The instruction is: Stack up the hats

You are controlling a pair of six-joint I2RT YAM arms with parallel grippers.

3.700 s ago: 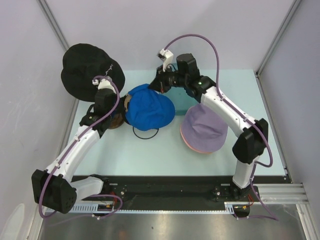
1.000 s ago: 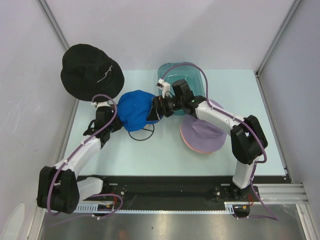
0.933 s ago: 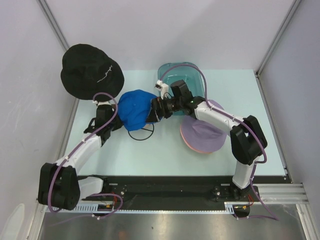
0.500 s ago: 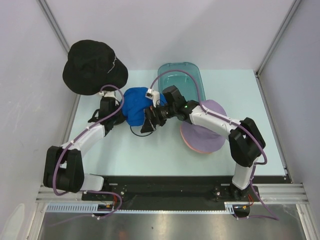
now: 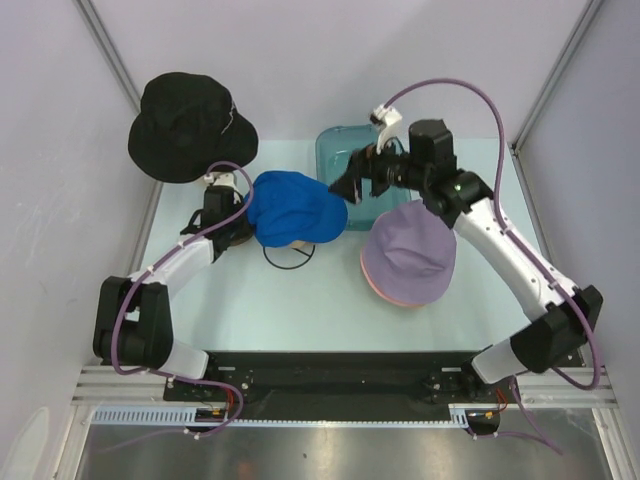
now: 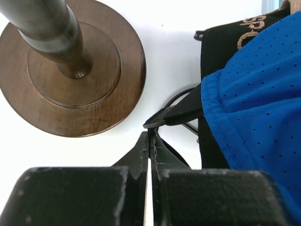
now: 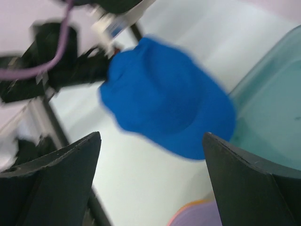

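Observation:
A blue cap (image 5: 295,208) lies left of centre on the table, and it also fills the right of the left wrist view (image 6: 254,103). My left gripper (image 5: 237,226) sits at the cap's left edge, shut (image 6: 150,136). Its tips touch a thin black strap (image 6: 176,110) that comes from under the cap. My right gripper (image 5: 346,183) hangs open and empty above the cap's right edge (image 7: 151,136). A lavender bucket hat (image 5: 408,250) tops a pile with pink and orange rims. A black bucket hat (image 5: 185,125) sits raised at the back left.
A teal bin (image 5: 350,160) stands at the back centre, partly under my right gripper. A round wooden stand base (image 6: 70,75) with a dark pole rests just left of my left gripper. A black cord loop (image 5: 290,262) lies in front of the cap.
My right arm has lifted off the blue cap and swung back toward the bin, now open. The cap now lies spread further right. The left gripper stayed shut at the cap's edge.

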